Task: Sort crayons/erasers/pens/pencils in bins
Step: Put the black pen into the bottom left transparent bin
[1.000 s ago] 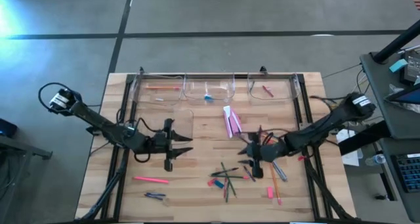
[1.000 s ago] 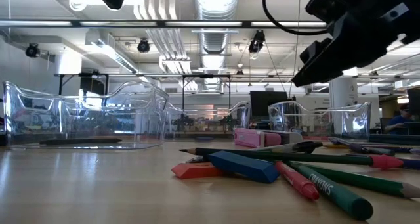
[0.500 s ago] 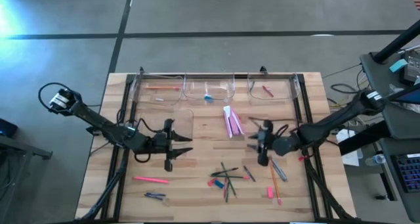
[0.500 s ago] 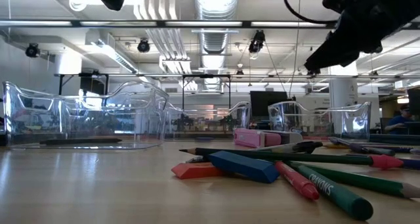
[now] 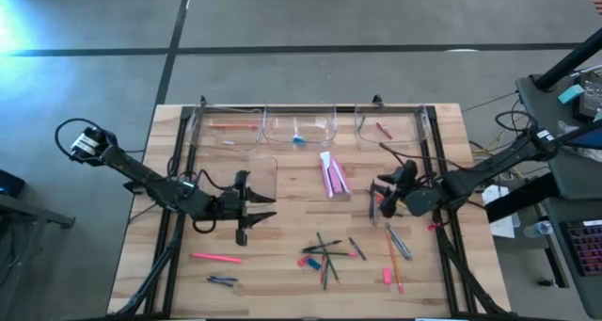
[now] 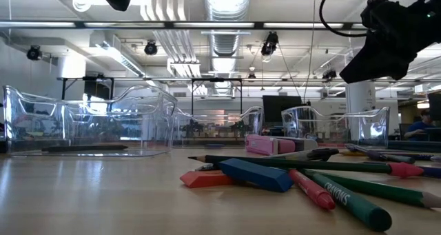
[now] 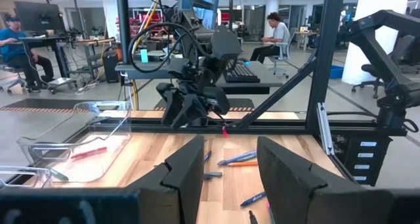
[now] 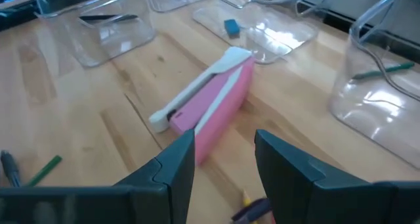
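Two arms from above: left gripper [image 5: 252,208] part open over bare wood, right gripper [image 5: 378,200] parted beside the pink box [image 5: 331,173], bins [image 5: 299,128] lining the far edge; low down, erasers [image 6: 253,173] among pens near front.

The dark left arm reaches in from the table's left edge, its two-finger left gripper [image 5: 256,208] parted above the left-centre boards. The dark right arm stretches in from the right, its right gripper [image 5: 374,200] lifted (fingers [image 8: 172,159] apart, holding nothing).
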